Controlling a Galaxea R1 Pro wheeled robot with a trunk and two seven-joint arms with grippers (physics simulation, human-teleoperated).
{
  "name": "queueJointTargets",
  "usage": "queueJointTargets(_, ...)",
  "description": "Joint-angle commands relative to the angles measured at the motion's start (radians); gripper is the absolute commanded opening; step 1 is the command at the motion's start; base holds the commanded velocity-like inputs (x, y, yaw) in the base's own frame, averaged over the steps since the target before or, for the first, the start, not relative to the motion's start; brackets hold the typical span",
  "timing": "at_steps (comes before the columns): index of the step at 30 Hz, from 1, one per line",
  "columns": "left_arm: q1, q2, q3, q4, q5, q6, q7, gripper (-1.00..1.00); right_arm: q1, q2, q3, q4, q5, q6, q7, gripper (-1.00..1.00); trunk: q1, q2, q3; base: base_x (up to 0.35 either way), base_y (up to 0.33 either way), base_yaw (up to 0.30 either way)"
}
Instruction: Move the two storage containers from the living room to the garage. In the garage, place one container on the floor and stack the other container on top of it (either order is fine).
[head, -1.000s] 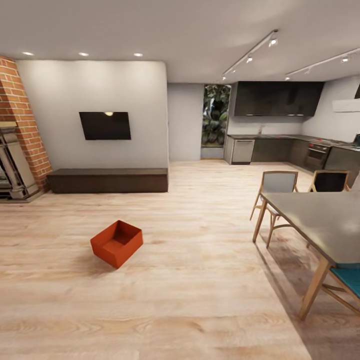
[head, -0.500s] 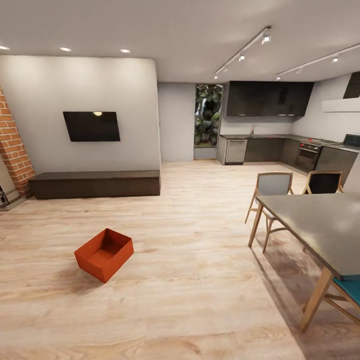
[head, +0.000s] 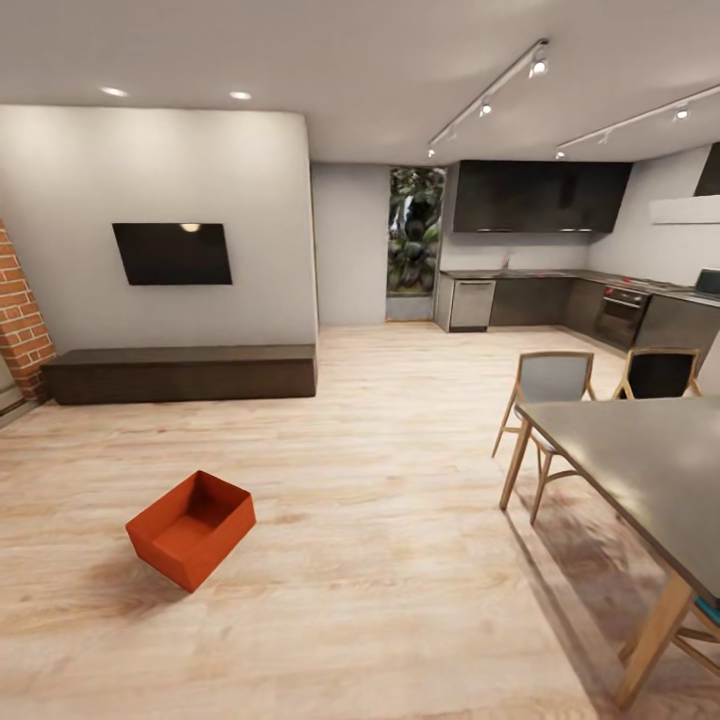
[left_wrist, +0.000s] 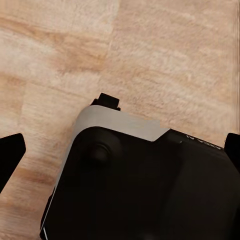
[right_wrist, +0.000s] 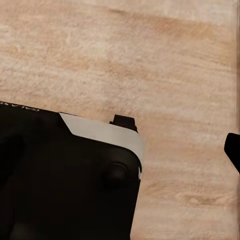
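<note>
In the head view the robot is facing one storage container (head: 190, 528) sitting empty on the plank floor (head: 400, 560), open room all round and the dining table (head: 640, 460) well apart, so approaching comes next; both wrist views are looking over planks, jaw spread untellable.

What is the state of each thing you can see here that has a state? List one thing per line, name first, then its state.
Storage container: on the wood floor, open side up, empty, nothing holding it.
Wall television: screen dark.
Near dining chair: upright, at the table's end.
Far dining chair: upright, at the table.
Dining table: standing, the top that shows is bare.
Left hand: fingers spread wide, holding nothing.
</note>
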Motion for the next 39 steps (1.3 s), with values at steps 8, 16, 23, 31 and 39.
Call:
queueJointTargets(8, -0.001, 0.000, -0.002, 0.000, 0.005, -0.001, 0.003, 1.00, -0.001, 0.005, 0.007, 0.003, -0.012, -0.002, 0.000, 1.00, 0.001, -0.001, -0.001, 0.322, -0.091, 0.000)
queueJointTargets(16, -0.001, 0.000, -0.002, 0.000, 0.005, -0.003, 0.003, 1.00, -0.001, 0.008, 0.007, 0.003, -0.011, 0.000, 0.007, 1.00, 0.001, -0.001, -0.001, 0.322, -0.091, 0.000)
queueJointTargets(23, -0.001, 0.000, -0.002, 0.000, 0.005, -0.006, 0.003, 1.00, -0.001, 0.008, 0.007, 0.004, -0.011, 0.000, 0.006, 1.00, 0.001, -0.001, -0.001, 0.322, -0.090, 0.008)
queueJointTargets(31, -0.001, 0.000, -0.002, 0.000, 0.005, -0.007, 0.003, 1.00, -0.001, 0.003, 0.007, 0.004, -0.014, 0.000, 0.002, 1.00, 0.001, -0.001, -0.001, 0.322, -0.089, 0.244)
queueJointTargets(39, -0.001, 0.000, -0.002, 0.000, 0.005, -0.008, 0.003, 1.00, -0.001, 0.003, 0.007, 0.004, -0.013, 0.000, 0.003, 1.00, 0.001, -0.001, -0.001, 0.322, -0.089, 0.298)
